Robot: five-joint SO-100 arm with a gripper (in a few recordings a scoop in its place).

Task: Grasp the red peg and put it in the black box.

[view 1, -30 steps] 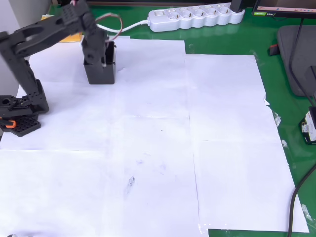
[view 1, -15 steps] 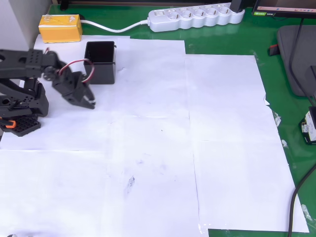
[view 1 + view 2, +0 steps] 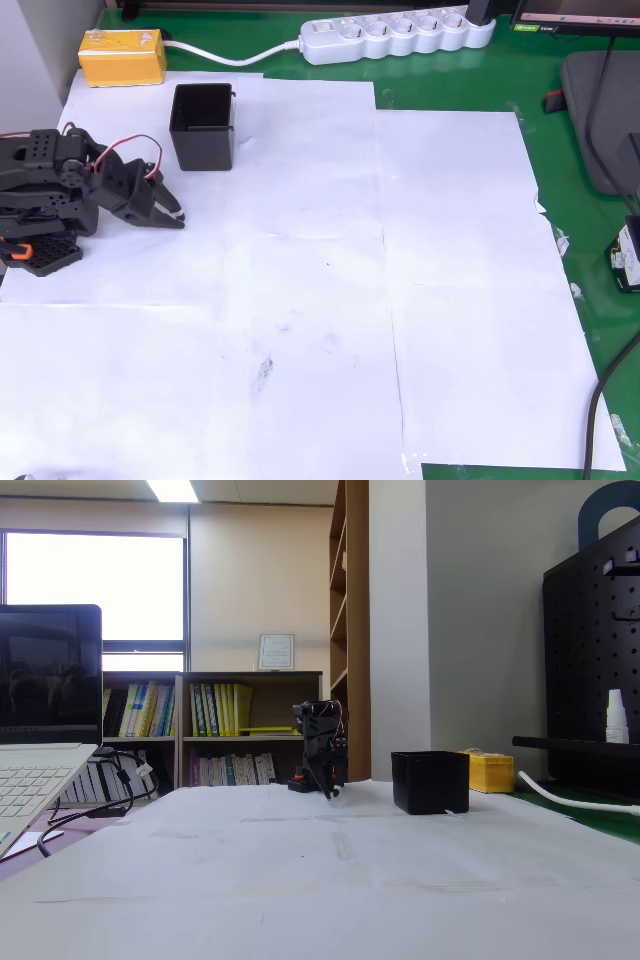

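Note:
The black box (image 3: 202,126) stands upright on the white paper at the upper left of the overhead view, its dark inside showing nothing I can make out. In the fixed view the black box (image 3: 430,782) sits right of the arm. The red peg is out of view. My gripper (image 3: 178,219) lies low over the paper, below and left of the box and clear of it, fingers together with nothing between them. The fixed view shows the gripper (image 3: 328,792) pointing down at the paper, the arm folded back over its base.
A yellow block (image 3: 123,56) and a white power strip (image 3: 398,35) lie behind the box on the green mat. The arm's base (image 3: 40,245) sits at the left edge. Cables and a black device (image 3: 626,258) border the right side. A laptop (image 3: 40,730) stands at the fixed view's left.
The arm pulled back from above the black box and folded down to the left. The gripper now rests low beside the base, and the yellow block is uncovered.

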